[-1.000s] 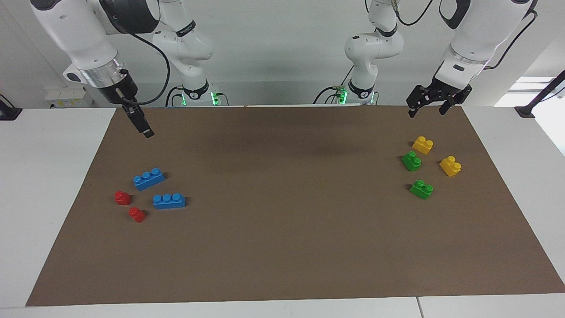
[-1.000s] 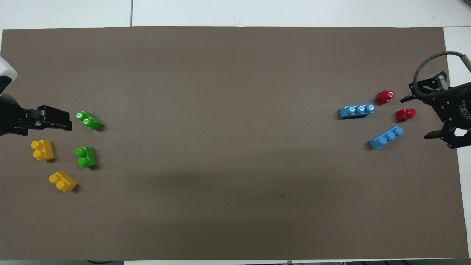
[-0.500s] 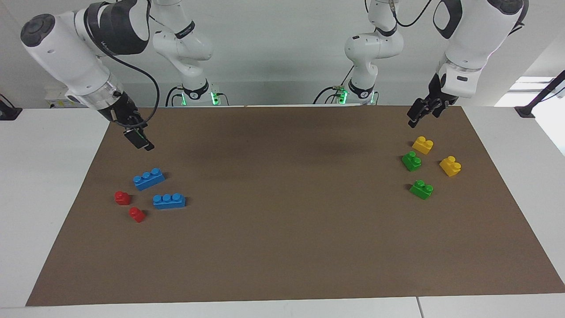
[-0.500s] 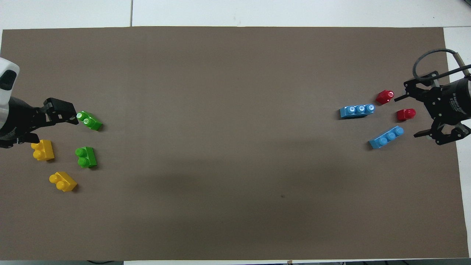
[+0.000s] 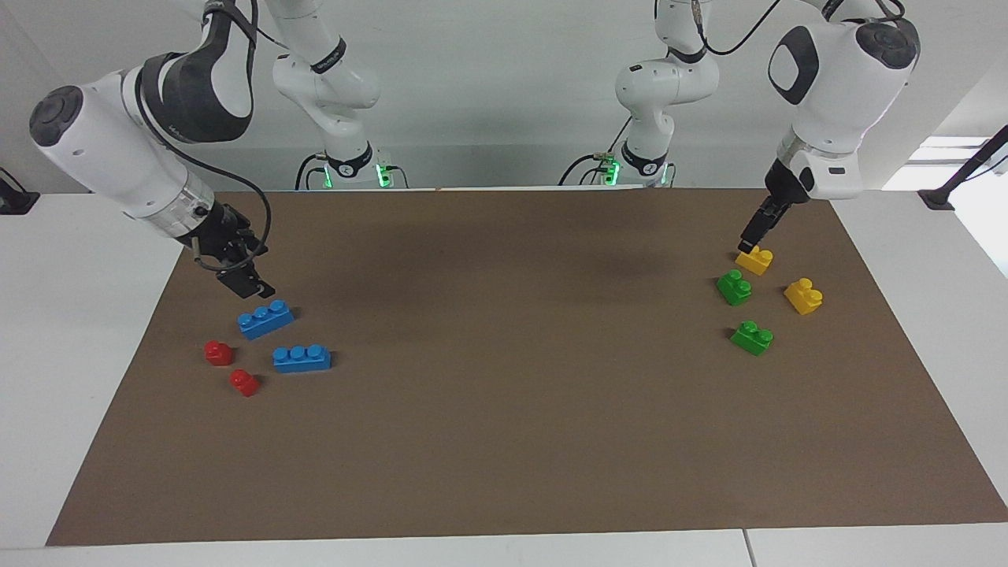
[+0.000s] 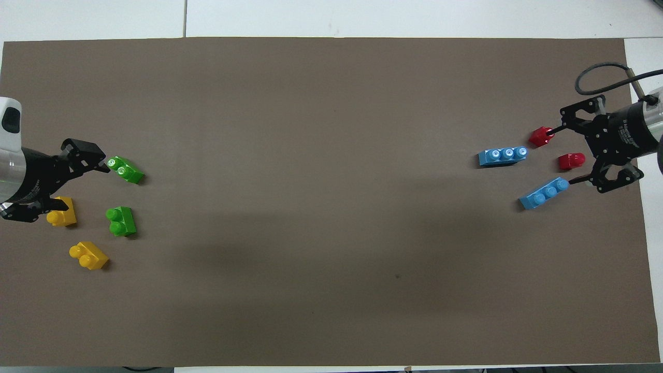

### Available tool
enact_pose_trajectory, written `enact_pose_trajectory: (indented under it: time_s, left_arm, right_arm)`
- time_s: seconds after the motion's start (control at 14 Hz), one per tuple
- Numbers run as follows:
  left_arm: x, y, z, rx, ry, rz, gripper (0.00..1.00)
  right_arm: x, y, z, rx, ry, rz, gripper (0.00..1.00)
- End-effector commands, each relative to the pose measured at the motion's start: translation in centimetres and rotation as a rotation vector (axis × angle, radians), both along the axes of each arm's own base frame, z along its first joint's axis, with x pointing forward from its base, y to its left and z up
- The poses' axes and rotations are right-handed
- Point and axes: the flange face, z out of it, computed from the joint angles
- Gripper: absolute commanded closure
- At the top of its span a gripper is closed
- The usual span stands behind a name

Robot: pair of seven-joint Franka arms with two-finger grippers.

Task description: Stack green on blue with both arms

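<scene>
Hanging open over the bricks, the right pincer (image 5: 252,288) is above the nearer blue (image 5: 265,318), the left pincer (image 5: 750,240) above a yellow (image 5: 754,259) beside the two greens (image 5: 734,287) on the surface (image 5: 504,441).

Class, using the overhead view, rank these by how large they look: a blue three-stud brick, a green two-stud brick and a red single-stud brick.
1. Blue three-stud brick, clearly the longest.
2. Green two-stud brick.
3. Red single-stud brick, the smallest.
</scene>
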Motion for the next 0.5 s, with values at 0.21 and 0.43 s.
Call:
enact_pose_trajectory:
  time_s: [0.21,0.43]
  left_arm:
    - [2.5,1.7,-6.9,-0.043,0.005,0.113,0.0]
    - [4.2,2.2,-10.0,-0.052,-0.009,0.123,0.0]
  right_arm:
    - [3.2,-1.1,-4.0,0.075,-0.001,-0.148,0.01]
    - [4.1,-1.3,-6.0,0.078,0.005,-0.211,0.01]
